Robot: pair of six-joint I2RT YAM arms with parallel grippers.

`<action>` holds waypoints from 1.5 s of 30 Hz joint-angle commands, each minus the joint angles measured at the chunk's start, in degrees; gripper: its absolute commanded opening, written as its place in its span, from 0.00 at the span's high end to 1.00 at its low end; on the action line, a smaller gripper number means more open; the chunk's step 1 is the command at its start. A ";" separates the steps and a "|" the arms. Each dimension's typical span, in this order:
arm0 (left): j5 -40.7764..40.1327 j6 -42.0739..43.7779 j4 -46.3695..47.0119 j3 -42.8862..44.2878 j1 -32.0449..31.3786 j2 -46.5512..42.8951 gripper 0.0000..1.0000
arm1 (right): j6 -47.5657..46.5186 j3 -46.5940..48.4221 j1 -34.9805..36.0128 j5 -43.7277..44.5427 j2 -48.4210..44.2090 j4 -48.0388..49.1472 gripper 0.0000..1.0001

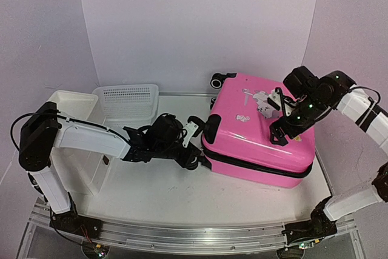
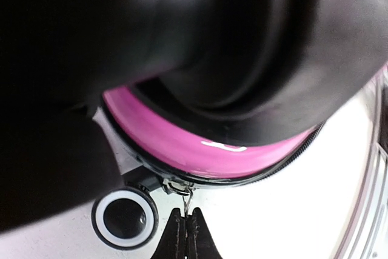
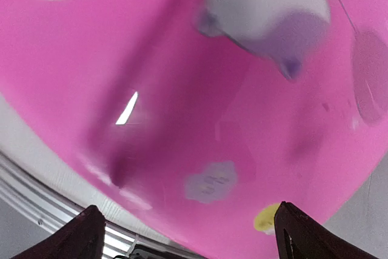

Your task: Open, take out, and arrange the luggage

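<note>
White tabletop point(image 1: 176, 192) carries the luggage point(image 1: 260, 131), lying flat and closed on its right side. Left gripper point(image 2: 185, 225) is pinched tight on what looks like the zipper pull point(image 2: 186, 195) (just beside a wheel point(image 2: 125, 216)). Right gripper point(image 3: 188, 235) hangs spread wide over the pink lid, holding nothing.

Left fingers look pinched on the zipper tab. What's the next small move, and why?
Probably draw the left gripper along the zipper line: it is shut on the zipper pull by a wheel, the suitcase looks closed, and the open right gripper hangs over its top.
</note>
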 commanded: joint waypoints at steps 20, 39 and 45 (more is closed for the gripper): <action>2.54 -9.07 43.48 -11.16 -1.40 1.37 1.00 | -35.30 29.59 21.29 -9.27 33.89 14.93 0.02; 4.36 -13.69 54.87 -16.22 1.77 5.04 1.00 | -38.10 25.32 20.81 -7.19 37.58 22.43 0.45; 9.02 -13.95 52.28 -16.61 6.10 5.56 1.00 | -39.23 21.73 20.08 -7.18 35.19 21.29 0.80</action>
